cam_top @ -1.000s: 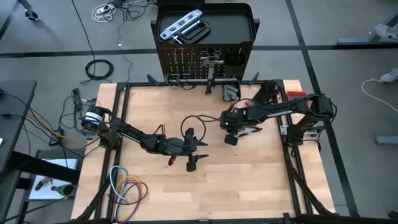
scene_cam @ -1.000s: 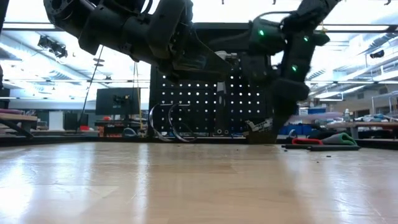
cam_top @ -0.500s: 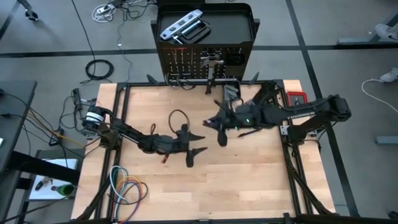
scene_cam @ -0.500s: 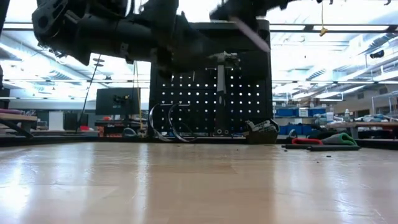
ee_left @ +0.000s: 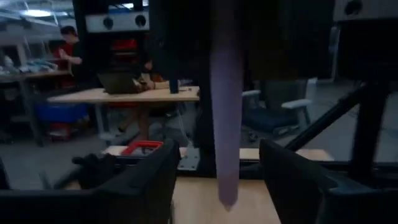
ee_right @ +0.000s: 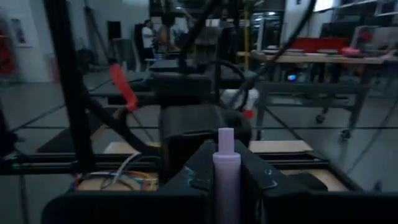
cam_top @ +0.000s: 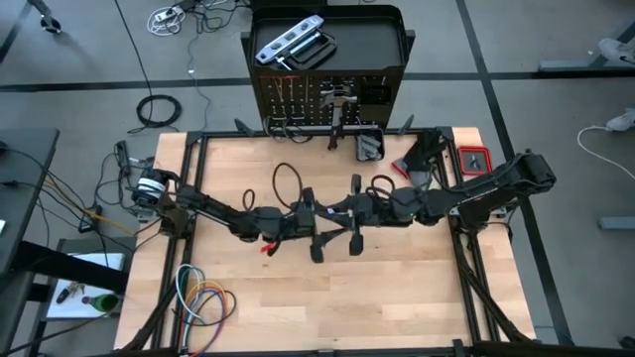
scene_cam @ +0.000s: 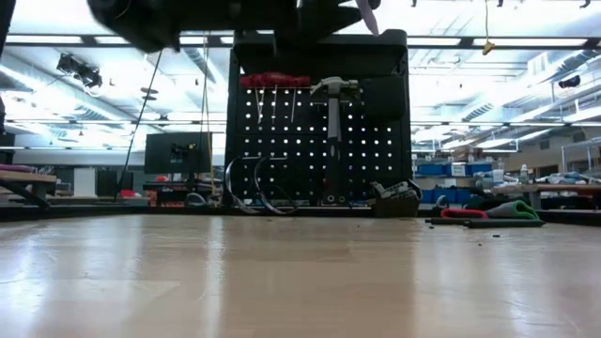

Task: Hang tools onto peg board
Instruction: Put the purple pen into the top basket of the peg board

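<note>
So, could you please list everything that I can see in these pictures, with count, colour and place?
peg board: one, black, upright behind the table
level: one, silver, in the tray on top of the stand
hammer: one, steel, hanging on the board
T-handle drivers: three, red handles, hanging on the board
cables: one coil, many colours, near left corner of the table
box: one, red, far right edge
table: one, light wood
lilac tool: one, held mid-table
right gripper: shut on the lilac tool
left gripper: fingers open around its tip
</note>
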`<state>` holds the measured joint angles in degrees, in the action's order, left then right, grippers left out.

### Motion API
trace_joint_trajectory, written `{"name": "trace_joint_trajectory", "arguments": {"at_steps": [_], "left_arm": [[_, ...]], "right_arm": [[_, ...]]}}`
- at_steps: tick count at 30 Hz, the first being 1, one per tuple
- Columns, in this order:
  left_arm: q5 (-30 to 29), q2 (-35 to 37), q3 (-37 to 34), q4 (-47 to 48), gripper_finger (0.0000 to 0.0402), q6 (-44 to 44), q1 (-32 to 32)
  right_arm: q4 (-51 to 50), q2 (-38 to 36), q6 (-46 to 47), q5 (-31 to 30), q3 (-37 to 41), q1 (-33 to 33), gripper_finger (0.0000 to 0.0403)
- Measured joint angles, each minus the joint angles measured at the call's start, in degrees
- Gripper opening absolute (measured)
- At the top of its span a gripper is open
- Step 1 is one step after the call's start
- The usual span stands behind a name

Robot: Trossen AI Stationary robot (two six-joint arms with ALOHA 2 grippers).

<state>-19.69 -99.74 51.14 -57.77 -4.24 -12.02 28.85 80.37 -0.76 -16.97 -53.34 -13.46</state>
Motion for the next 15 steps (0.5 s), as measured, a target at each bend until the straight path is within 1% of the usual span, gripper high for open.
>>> {"name": "trace_joint_trajectory", "arguments": {"at_steps": [2,4,7,8,9,10,14,15], "left_arm": [[-0.1,0.0,2.0,2.9,0.0204,-1.7,0.4],[1.7,0.0,4.2,7.4,0.0167,-1.8,1.4],[4.8,0.0,7.2,14.5,0.0086,-1.3,2.9],[5.8,0.0,7.8,16.0,0.0053,-1.3,3.2],[6.4,0.0,8.0,16.5,0.0031,-1.4,3.4],[6.5,0.0,8.0,16.5,0.0023,-1.4,3.3],[6.4,0.0,8.0,18.1,0.0023,-1.5,3.2],[6.2,0.0,8.0,18.7,0.0023,-1.4,3.3]], "right_arm": [[1.3,-0.3,-1.8,-2.2,0.0,-1.4,0.0041],[2.6,-0.5,-4.1,-4.8,0.0,-2.8,0.0044],[4.0,-0.5,-6.1,-6.4,0.0,-4.0,0.0058],[4.1,-0.5,-5.9,-6.4,0.0,-4.0,0.0065],[4.1,-0.5,-5.1,-6.8,0.0,-4.0,0.0071],[3.9,-0.5,-4.1,-6.8,0.0,-4.0,0.0077],[2.1,-0.5,-4.0,-6.7,0.0,-4.5,0.0103],[1.2,-0.8,-4.3,-7.7,0.0,-4.8,0.011]]}}
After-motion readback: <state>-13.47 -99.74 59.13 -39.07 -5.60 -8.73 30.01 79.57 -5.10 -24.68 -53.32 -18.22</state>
